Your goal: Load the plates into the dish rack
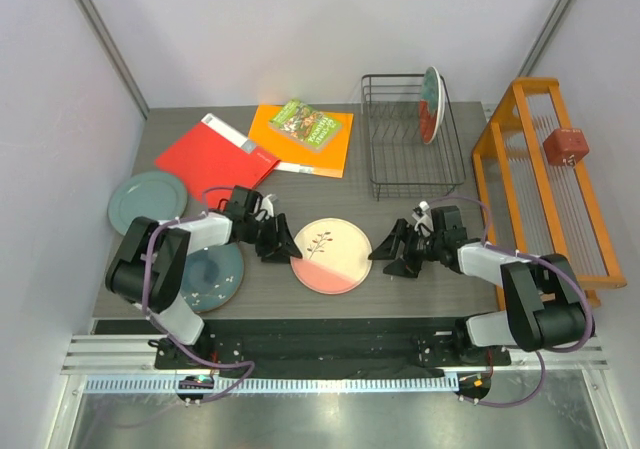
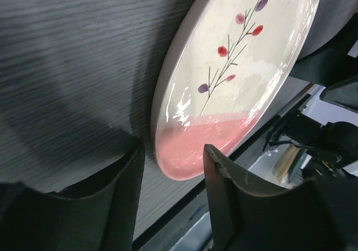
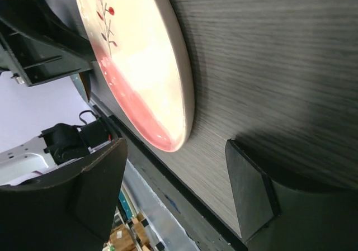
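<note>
The cream-and-pink plate (image 1: 332, 255) with a sprig lies on the table between both arms. My left gripper (image 1: 285, 241) is at its left rim. In the left wrist view the pink rim (image 2: 184, 161) reaches in between the parted fingers (image 2: 224, 178), and neither finger touches it. My right gripper (image 1: 390, 252) stands open just off the right rim (image 3: 179, 133), holding nothing. A red-and-teal plate (image 1: 432, 104) stands on edge in the black wire dish rack (image 1: 385, 134). The speckled teal plate (image 1: 215, 277) lies under my left arm, and the grey-green plate (image 1: 145, 201) lies at far left.
A red book (image 1: 215, 154) and an orange book (image 1: 335, 149) with a green one (image 1: 305, 124) on top lie at the back. An orange wooden rack (image 1: 520, 179) with a red cube (image 1: 565, 146) runs along the right side. The table's front edge (image 1: 330, 314) is close in front of the plate.
</note>
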